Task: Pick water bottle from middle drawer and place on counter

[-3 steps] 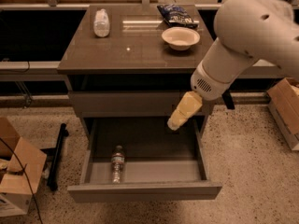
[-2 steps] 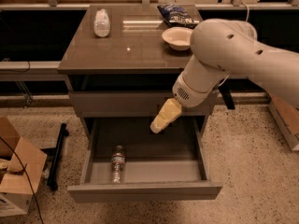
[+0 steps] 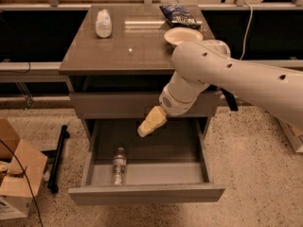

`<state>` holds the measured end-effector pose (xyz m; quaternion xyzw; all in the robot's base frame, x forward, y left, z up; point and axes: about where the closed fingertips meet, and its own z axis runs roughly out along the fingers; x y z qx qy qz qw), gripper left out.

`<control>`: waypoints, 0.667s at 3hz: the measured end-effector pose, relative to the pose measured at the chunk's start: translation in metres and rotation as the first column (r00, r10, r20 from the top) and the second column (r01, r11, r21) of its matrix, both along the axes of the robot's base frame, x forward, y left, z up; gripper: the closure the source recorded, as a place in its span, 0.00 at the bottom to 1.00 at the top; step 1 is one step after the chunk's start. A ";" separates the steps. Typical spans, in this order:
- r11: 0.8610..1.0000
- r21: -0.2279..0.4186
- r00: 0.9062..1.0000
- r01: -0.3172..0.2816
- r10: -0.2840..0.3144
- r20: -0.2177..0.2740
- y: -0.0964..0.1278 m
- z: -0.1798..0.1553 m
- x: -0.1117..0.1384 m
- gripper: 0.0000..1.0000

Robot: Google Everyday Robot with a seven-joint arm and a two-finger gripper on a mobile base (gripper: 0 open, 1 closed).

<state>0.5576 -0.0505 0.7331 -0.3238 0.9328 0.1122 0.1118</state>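
The gripper (image 3: 143,131) hangs in the air over the open middle drawer (image 3: 147,193), just in front of the closed drawer front (image 3: 113,105) above it. It slants down and toward the left of the view from the end of the big white arm (image 3: 227,74). It shows as one cream-coloured wedge, and I cannot tell whether it is spread or closed; it holds nothing that can be seen.

The water bottle (image 3: 119,166) lies on its side on the pale drawer floor, below the gripper and a little to its left in the view, clearly apart from it. The bottle sits near the drawer's left wall, lengthwise from front to back.

Above and behind the gripper is the counter (image 3: 137,51). At its far left corner stands a fatter whitish bottle (image 3: 103,22). Up and to the right of the gripper and partly hidden by the arm sits a white bowl (image 3: 182,35), with a dark snack bag (image 3: 179,14) behind it. Far to the left of the gripper, a cardboard box (image 3: 16,178) rests on the speckled floor
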 end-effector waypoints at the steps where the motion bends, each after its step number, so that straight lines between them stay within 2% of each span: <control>1: 1.000 -0.025 1.000 -0.007 0.007 -0.013 0.002 -0.007 -0.002 0.00; 2: 0.999 -0.017 0.998 0.034 -0.035 -0.055 0.030 -0.041 0.011 0.00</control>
